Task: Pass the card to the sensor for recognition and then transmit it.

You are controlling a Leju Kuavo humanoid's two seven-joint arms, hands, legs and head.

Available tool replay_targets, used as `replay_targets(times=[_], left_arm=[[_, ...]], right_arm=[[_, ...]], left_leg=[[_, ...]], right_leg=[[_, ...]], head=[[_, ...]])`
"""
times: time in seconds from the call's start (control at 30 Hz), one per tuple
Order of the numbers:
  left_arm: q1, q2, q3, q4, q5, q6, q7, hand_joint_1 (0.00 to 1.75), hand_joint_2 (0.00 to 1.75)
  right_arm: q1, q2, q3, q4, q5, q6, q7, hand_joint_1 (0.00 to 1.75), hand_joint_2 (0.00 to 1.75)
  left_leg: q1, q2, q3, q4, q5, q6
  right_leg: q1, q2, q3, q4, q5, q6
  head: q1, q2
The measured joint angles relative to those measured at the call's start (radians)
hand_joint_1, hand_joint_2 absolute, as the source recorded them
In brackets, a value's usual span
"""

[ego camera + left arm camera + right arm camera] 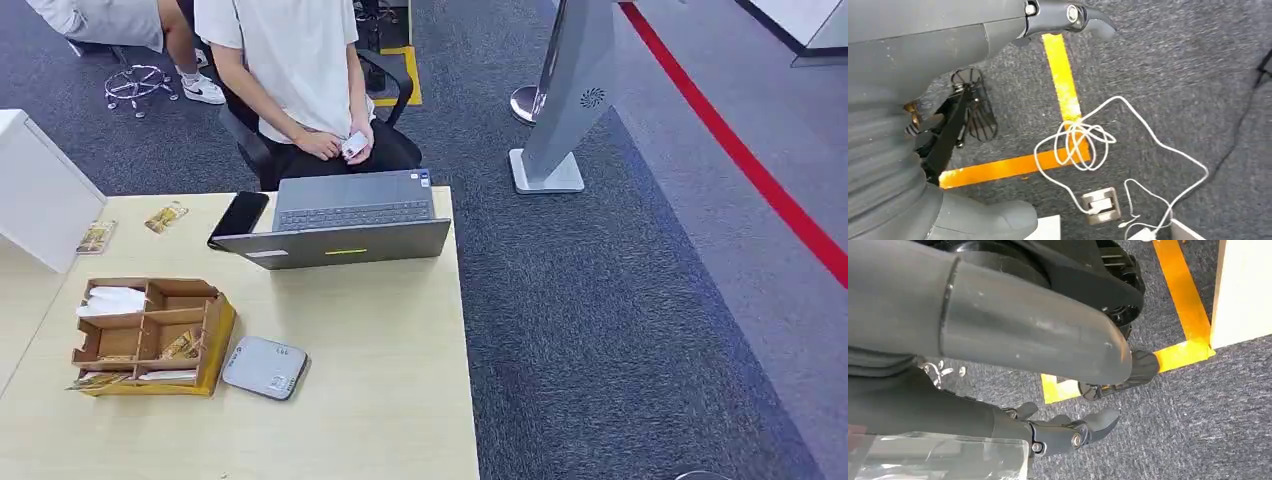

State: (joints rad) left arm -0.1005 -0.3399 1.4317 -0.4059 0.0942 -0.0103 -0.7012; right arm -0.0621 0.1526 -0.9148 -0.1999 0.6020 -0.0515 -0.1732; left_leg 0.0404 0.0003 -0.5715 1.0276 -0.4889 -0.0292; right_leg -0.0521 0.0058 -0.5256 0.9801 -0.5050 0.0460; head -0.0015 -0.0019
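Starting the task well means the robot first picks a card out of the wooden organizer (150,335) at 9 o'clock on the tabletop (380,340), then lays it flat over the grey sensor (264,367) just beside the organizer toward 3 o'clock. Cards (182,346) lie in its compartments; 2 more lie loose at 10 o'clock, and the seated person (300,80) at 12 o'clock holds another. Both arms hang beside the robot over the carpet. The left hand (923,100) holds nothing, its fingers (1068,15) apart; the right hand (1033,340) likewise, fingers (1073,432) spread and empty. A flat, centred presentation should help recognition. Small print on the sensor and the laptop (345,215) is too fine to read.
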Motion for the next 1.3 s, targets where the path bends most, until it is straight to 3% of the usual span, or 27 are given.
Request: replay_targets(times=[0.2,0.57,0.63,0.7,0.77,0.8,0.83,0.9,0.97,1.1,1.3], left_arm=[[0.0,-0.002,0.0,-0.018,0.001,-0.011,0.0,0.0,1.75],[0.003,-0.005,0.001,-0.071,0.049,-0.152,0.0,0.0,1.75],[0.005,0.0,0.001,-0.118,0.072,-0.242,0.0,0.0,1.75],[0.01,0.0,0.001,-0.223,0.119,-0.442,0.035,0.0,1.75],[0.008,0.002,0.001,-0.335,0.192,-0.517,0.127,0.0,1.75],[0.009,0.003,-0.001,-0.375,0.224,-0.528,0.125,0.0,1.75],[0.011,0.004,-0.003,-0.407,0.256,-0.53,0.108,0.0,1.75],[0.037,0.003,-0.03,-0.463,0.349,-0.489,0.048,0.0,1.75],[0.087,-0.002,-0.129,-0.549,0.463,-0.392,0.01,0.0,1.75],[0.172,-0.004,-0.296,-0.728,0.575,-0.275,0.003,0.0,1.75],[0.255,0.001,-0.504,-0.987,0.661,-0.182,0.0,0.0,1.75]], right_arm=[[0.0,0.0,-0.006,0.002,0.0,0.0,0.0,0.0,0.0],[-0.001,0.005,-0.016,0.002,-0.001,-0.004,0.0,0.0,0.0],[-0.001,0.006,-0.017,0.002,0.002,-0.007,0.008,0.0,0.0],[-0.001,0.003,-0.017,0.002,0.014,0.006,0.03,0.0,0.0],[-0.002,-0.003,-0.017,0.002,0.014,0.016,0.044,0.0,0.0],[-0.004,-0.004,-0.018,0.002,0.013,0.015,0.046,0.0,0.0],[-0.004,-0.005,-0.02,0.002,0.013,0.015,0.047,0.0,1.75],[-0.005,-0.006,-0.025,0.002,0.013,0.015,0.047,0.0,1.75],[-0.006,-0.006,-0.034,0.002,0.013,0.016,0.047,0.0,1.75],[-0.009,-0.006,-0.039,0.002,0.015,0.016,0.048,0.0,1.75],[-0.012,-0.006,-0.04,0.002,0.032,0.015,0.057,0.0,1.75]], left_leg=[[0.0,0.0,0.0,0.0,0.0,0.0],[0.0,0.0,0.0,0.0,0.0,0.0],[0.001,0.0,0.0,0.0,0.0,0.0],[0.001,0.0,0.0,0.0,0.0,0.0],[0.002,0.0,0.0,0.0,0.0,0.0],[0.002,0.0,0.0,0.0,0.0,-0.001],[0.002,0.0,0.0,0.0,0.0,-0.001],[0.002,0.0,0.001,0.0,0.0,-0.001],[0.002,0.001,0.001,0.0,0.0,0.0],[0.001,-0.002,0.0,0.0,0.0,0.0],[0.002,-0.002,0.001,0.0,0.001,-0.001]], right_leg=[[0.0,0.0,0.0,0.0,0.0,0.0],[0.0,0.0,0.0,0.0,0.0,0.0],[0.001,0.0,0.0,0.0,0.0,0.0],[0.001,0.0,0.0,0.0,0.0,0.0],[0.002,0.0,0.0,0.0,0.0,0.0],[0.002,0.0,0.0,0.001,0.0,0.0],[0.001,0.0,0.0,0.001,0.0,0.0],[0.001,0.001,0.0,0.001,0.0,0.0],[0.001,0.001,0.0,0.001,0.0,0.0],[0.001,-0.002,-0.001,0.0,0.0,0.0],[0.002,-0.002,-0.001,0.0,0.0,0.0]], head=[[0.0,0.0],[0.0,0.0],[0.0,0.0],[0.003,0.0],[0.001,0.0],[0.0,0.0],[-0.001,0.0],[-0.001,0.0],[0.0,0.0],[0.001,0.0],[0.001,0.0]])
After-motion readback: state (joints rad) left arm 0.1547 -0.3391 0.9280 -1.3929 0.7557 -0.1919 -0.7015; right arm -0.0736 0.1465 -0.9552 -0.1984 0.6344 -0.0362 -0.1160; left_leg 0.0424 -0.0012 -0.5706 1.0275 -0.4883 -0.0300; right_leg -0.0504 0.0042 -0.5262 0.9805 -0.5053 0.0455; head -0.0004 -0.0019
